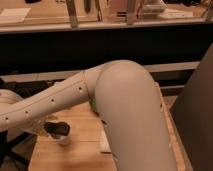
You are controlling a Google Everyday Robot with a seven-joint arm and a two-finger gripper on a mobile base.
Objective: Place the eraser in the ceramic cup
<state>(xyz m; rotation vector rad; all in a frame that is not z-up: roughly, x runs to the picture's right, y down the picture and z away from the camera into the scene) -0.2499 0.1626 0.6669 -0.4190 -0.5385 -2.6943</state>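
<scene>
Arm shell [125, 115] reads to me as smooth, matt off-white plastic; the forearm is dotted with small dark holes. Gripper [56, 129] sits at lower left, just above the ceramic cup [63, 141]; it looks black with a faint sheen, plastic or rubber, I can't tell which. Ceramic cup is pale and smooth. Table [75, 156] is light wood, matt. Flat white piece [105, 143] lying on it looks matt and paper-like. Panel [197, 115] at right is dark matt brown. Counter [40, 17] behind looks like pale wood
</scene>
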